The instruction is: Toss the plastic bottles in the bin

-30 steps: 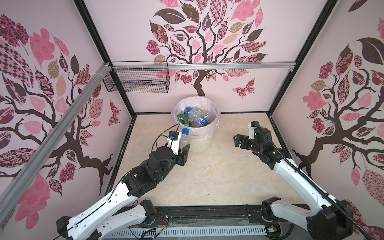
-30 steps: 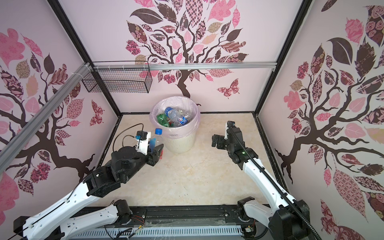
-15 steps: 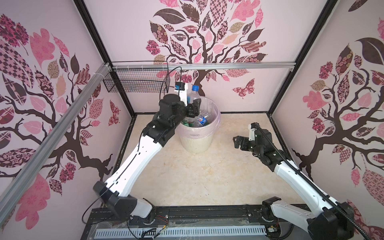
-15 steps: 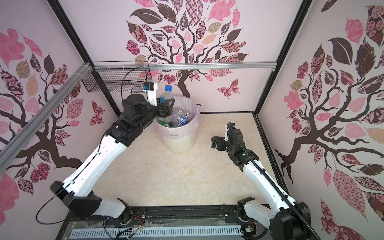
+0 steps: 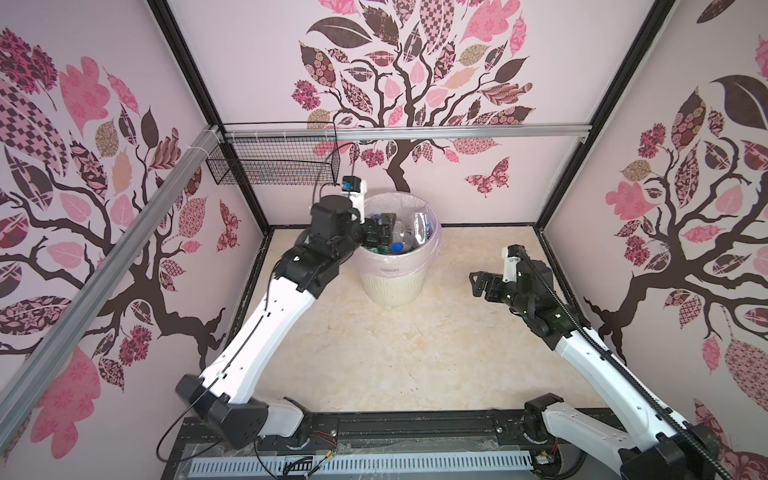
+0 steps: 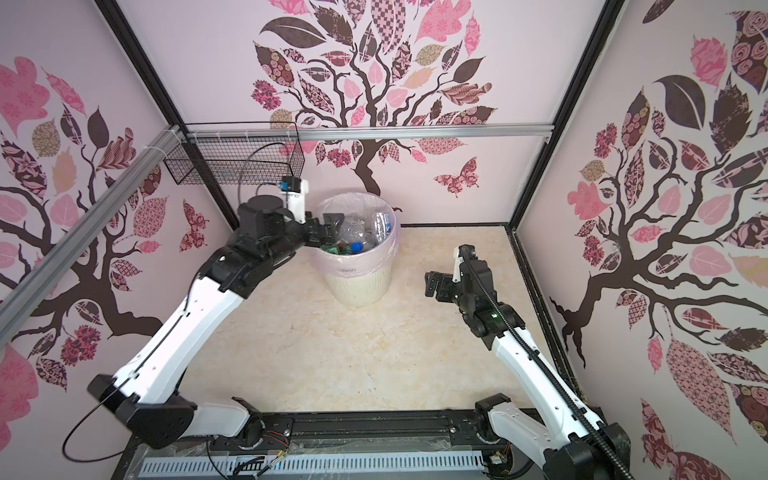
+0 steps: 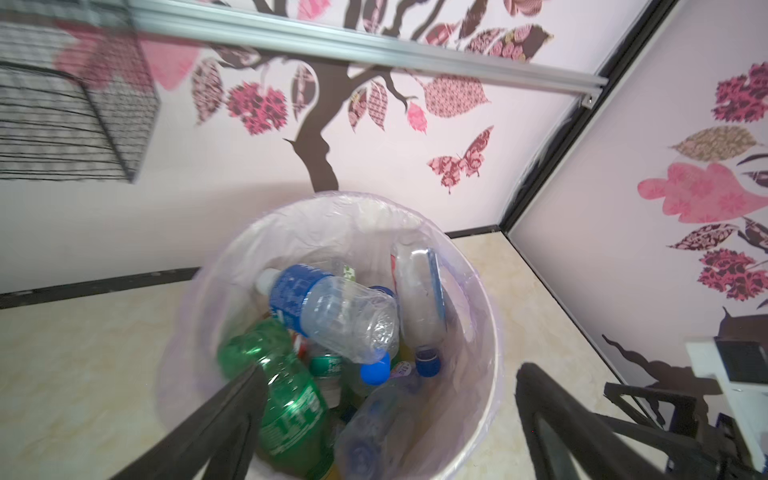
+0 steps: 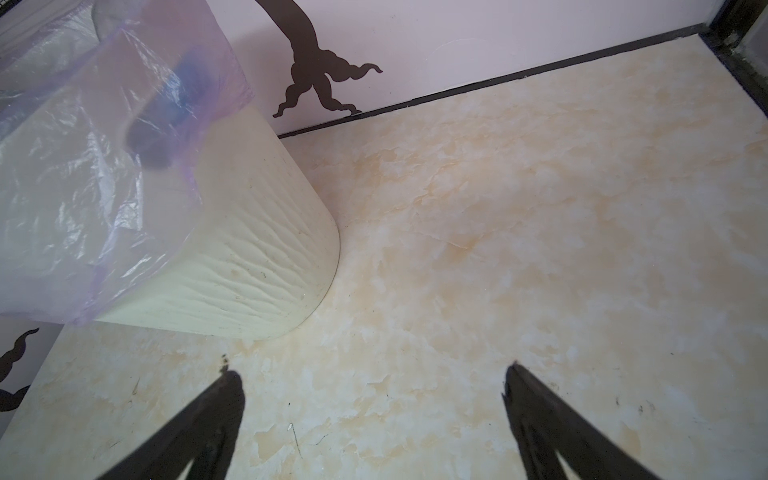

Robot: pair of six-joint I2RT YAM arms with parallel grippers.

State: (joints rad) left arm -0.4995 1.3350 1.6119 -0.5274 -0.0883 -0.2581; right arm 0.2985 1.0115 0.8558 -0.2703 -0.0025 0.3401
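- Here the left gripper (image 5: pixel 379 229) hangs over the left rim of the bin (image 5: pixel 392 286), its arm stretched out from the near edge of the floor (image 5: pixel 395 357).
- In the left wrist view its fingers (image 7: pixel 232 419) stand wide apart, so the left gripper (image 7: pixel 390 370) is released and grasps nothing.
- The bottles (image 5: pixel 401 239) lie piled inside the bin, below its rim, in both top views.
- On top of the pile a clear bottle (image 7: pixel 332 313) with a blue label lies on its side, its white cap toward the bin wall.
- A green bottle (image 7: pixel 286 399) lies under it, just beside one finger; I cannot tell whether they touch.
- Another clear bottle (image 7: pixel 417 291) leans neck-down against the inner wall, ending in a blue cap.
- A pale pink bag (image 6: pixel 353 266) lines the bin (image 6: pixel 359 289) and folds over its rim.
- The right gripper (image 5: pixel 475 284) hovers low over the floor to the right of the bin, well apart from it and pointing toward it.
- In the right wrist view the right gripper (image 8: pixel 372 374) is spread open and empty, with bare floor (image 8: pixel 498 249) between its tips and the ribbed bin wall (image 8: pixel 257 257) off to one side.
- A black wire basket (image 5: pixel 274 168) hangs on the back rail, above and left of the bin.
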